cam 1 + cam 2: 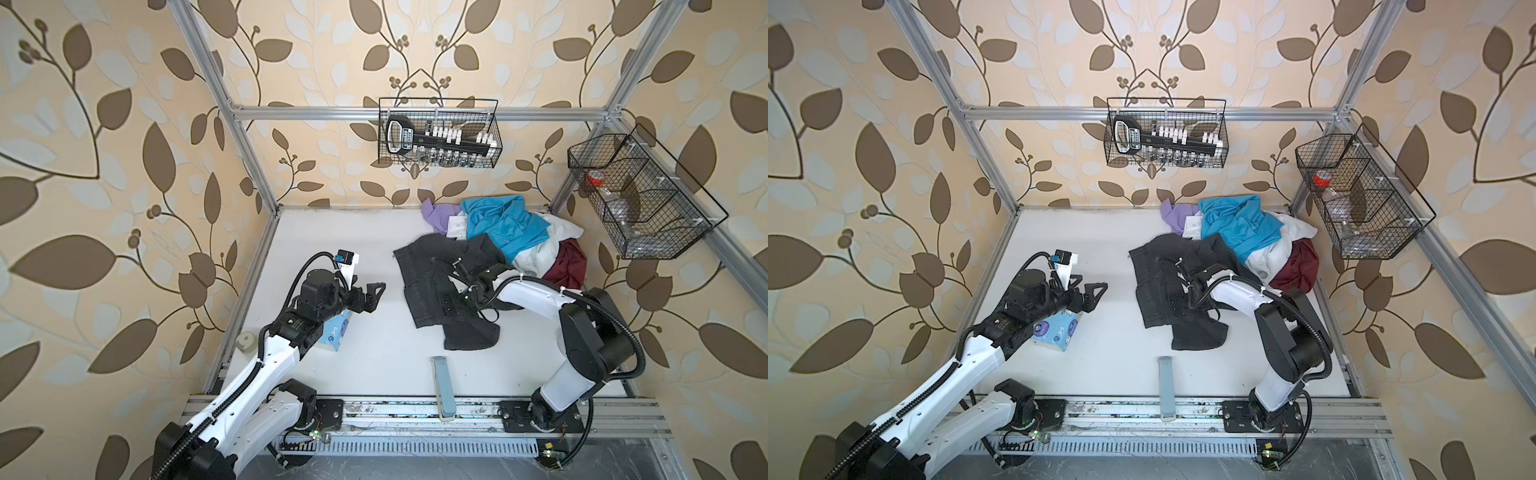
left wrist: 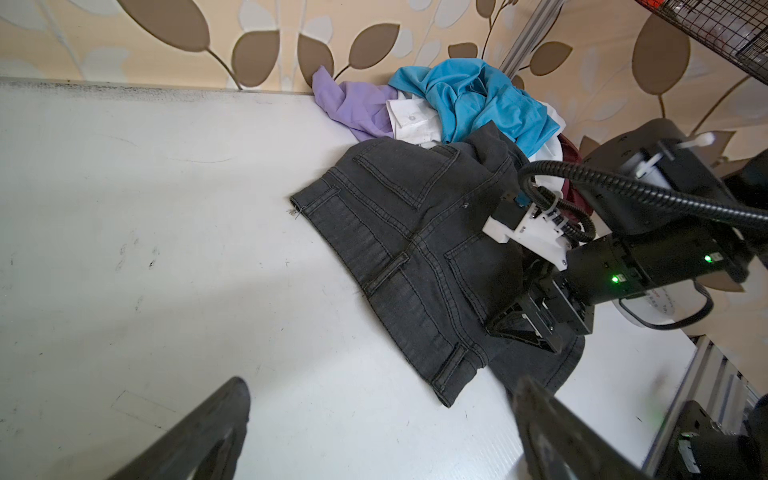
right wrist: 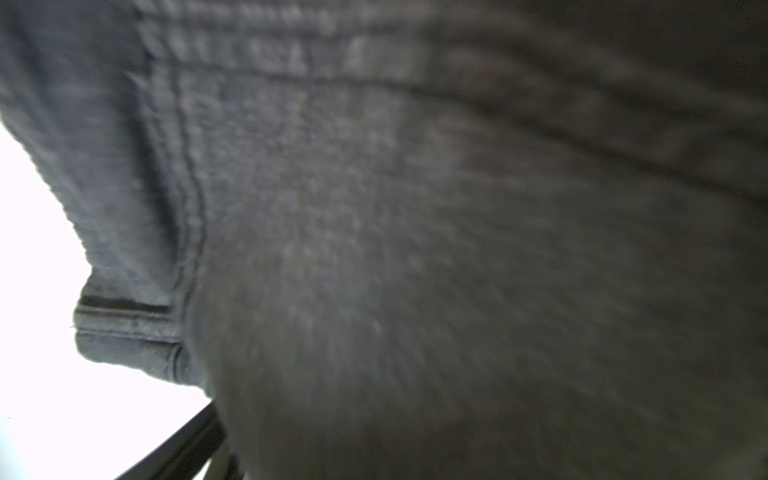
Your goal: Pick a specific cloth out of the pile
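free: bare table [image 1: 332,249] left-centre | blocked: pile [image 1: 503,224] far-right corner, cloth [image 1: 428,282] touching it, tissue box [image 1: 337,332], bar [image 1: 441,378] front edge

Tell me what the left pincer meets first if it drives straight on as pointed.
Most likely the dark charcoal denim garment, lying directly ahead of the left pincer; only bare white tabletop lies between, though its height is unclear.

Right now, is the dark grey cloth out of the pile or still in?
Mostly out: the cloth lies spread on the table, but its far edge touches the turquoise shirt on the pile.
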{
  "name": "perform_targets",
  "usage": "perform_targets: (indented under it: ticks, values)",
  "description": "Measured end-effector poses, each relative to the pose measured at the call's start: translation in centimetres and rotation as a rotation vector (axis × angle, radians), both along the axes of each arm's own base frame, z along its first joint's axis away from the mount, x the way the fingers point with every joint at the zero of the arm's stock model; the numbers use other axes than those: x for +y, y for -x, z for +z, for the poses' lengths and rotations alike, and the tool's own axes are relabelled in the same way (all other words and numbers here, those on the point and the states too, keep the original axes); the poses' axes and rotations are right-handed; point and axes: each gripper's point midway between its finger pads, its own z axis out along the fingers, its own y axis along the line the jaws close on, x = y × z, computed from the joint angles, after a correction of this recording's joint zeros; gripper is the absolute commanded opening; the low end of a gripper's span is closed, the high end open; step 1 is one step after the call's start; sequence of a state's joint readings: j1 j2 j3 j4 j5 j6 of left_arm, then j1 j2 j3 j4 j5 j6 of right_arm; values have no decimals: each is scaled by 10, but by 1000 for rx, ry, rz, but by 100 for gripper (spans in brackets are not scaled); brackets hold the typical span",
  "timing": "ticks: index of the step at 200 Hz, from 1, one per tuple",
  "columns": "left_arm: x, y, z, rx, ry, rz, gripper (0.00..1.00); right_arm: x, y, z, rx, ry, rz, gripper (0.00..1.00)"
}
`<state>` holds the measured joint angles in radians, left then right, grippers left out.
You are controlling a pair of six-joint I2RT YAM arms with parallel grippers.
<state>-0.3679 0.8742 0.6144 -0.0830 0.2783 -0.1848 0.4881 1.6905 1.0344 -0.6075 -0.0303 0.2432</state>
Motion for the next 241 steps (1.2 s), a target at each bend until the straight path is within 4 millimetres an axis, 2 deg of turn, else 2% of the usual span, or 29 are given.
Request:
perform_targets:
  ticks: [15, 32, 58, 62, 70, 74, 114, 135, 155, 182, 203, 241]
  values:
    - [0, 0, 0, 0, 0, 0, 99, 3, 0, -4, 8, -11, 10, 57]
    - [0, 0, 0, 0, 0, 0, 99, 6, 1, -12, 22, -29, 10, 35]
    - [0, 0, 0, 0, 0, 0, 99, 9, 0, -16, 24, -53, 9, 32]
    - [0, 0, 0, 0, 0, 0, 99, 10, 0, -16, 23, -56, 9, 26]
    - [0, 0, 0, 0, 0, 0, 99, 11, -1, -16, 20, -61, 15, 6]
    - [0, 0, 0, 0, 0, 0, 99, 12, -1, -16, 20, -67, 8, 0]
    - [0, 0, 0, 0, 0, 0, 99, 13, -3, -13, 8, -72, 5, 0]
    - [0, 0, 1, -4, 1, 0, 99, 5, -3, 2, -10, -29, -6, 0]
    - [0, 1, 3, -9, 3, 0, 99, -2, -12, 41, -89, -1, -23, 0]
    - [0, 1, 3, -10, 4, 0, 99, -4, -43, 131, -315, -22, -64, 0]
    - [0, 1, 4, -12, 4, 0, 99, -9, -56, 194, -459, -40, -95, 0]
    - [1, 2, 6, -20, 7, 0, 99, -19, -68, 272, -619, -33, -125, 0]
